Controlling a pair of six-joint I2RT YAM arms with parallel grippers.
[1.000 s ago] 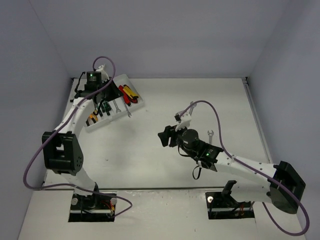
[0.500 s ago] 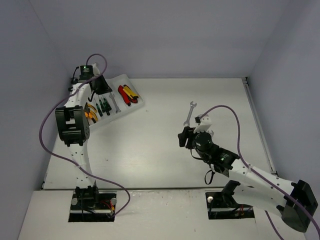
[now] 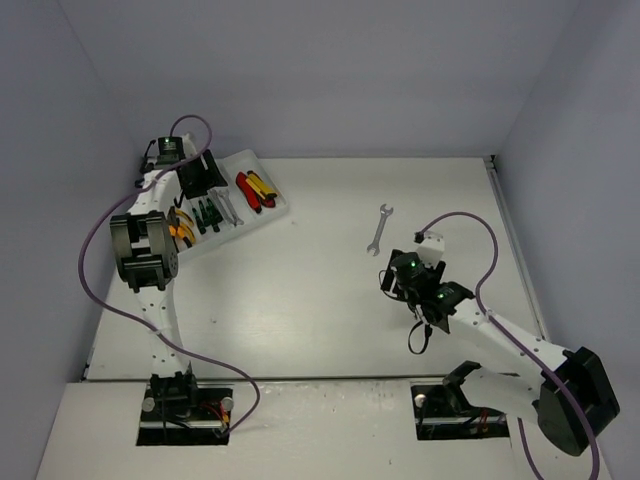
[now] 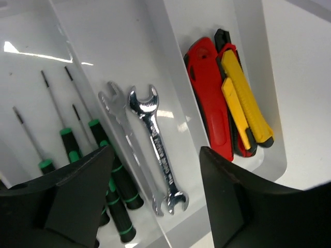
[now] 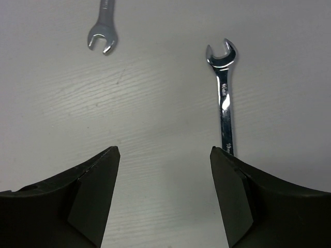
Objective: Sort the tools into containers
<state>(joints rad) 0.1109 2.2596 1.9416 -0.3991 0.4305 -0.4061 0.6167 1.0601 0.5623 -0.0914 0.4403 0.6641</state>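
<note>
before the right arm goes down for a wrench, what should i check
1. Right hand open and empty: ok.
2. Target wrench lying flat on the table, nothing touching it: ok.
3. Wrench centred between the fingers: not ok, its shaft lines up with one finger.
4. Second wrench well apart: ok.
5. Room in the tray beside the two sorted wrenches: ok.
6. Left hand away from the tray: not ok, it hovers open over it.

Four wrenches, two in tray, two loose; at least four screwdrivers; about three knives
</note>
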